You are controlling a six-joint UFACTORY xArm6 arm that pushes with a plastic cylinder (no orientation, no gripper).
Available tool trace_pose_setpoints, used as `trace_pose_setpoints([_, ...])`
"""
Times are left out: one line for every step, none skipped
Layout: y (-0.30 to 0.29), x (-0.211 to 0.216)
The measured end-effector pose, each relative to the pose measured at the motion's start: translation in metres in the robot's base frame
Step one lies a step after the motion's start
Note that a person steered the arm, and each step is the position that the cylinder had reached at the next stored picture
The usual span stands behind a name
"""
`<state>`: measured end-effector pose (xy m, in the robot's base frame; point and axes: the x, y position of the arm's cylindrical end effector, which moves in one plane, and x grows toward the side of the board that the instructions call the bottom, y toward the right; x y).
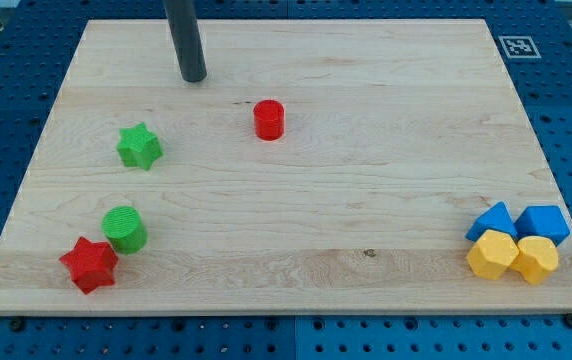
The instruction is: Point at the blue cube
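Observation:
The blue cube (544, 223) sits at the view's bottom right, in a tight cluster with a blue triangular block (492, 220) to its left and two yellow blocks (492, 255) (536, 258) below them. My tip (194, 77) is near the view's top left, far from the blue cube. It stands left of and above the red cylinder (269, 120) and above the green star (139, 146).
A green cylinder (124, 228) and a red star (89, 264) lie together at the view's bottom left. The wooden board (366, 180) rests on a blue perforated table. A black-and-white marker (519, 46) is off the board's top right corner.

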<state>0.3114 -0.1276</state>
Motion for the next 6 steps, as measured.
trace_pose_setpoints([0.019,-0.002])
trace_pose_setpoints([0.074,0.001])
trace_pose_setpoints([0.138,0.027])
trace_pose_setpoints([0.194,0.063])
trace_pose_setpoints([0.257,0.098])
trace_pose_setpoints([0.315,0.136])
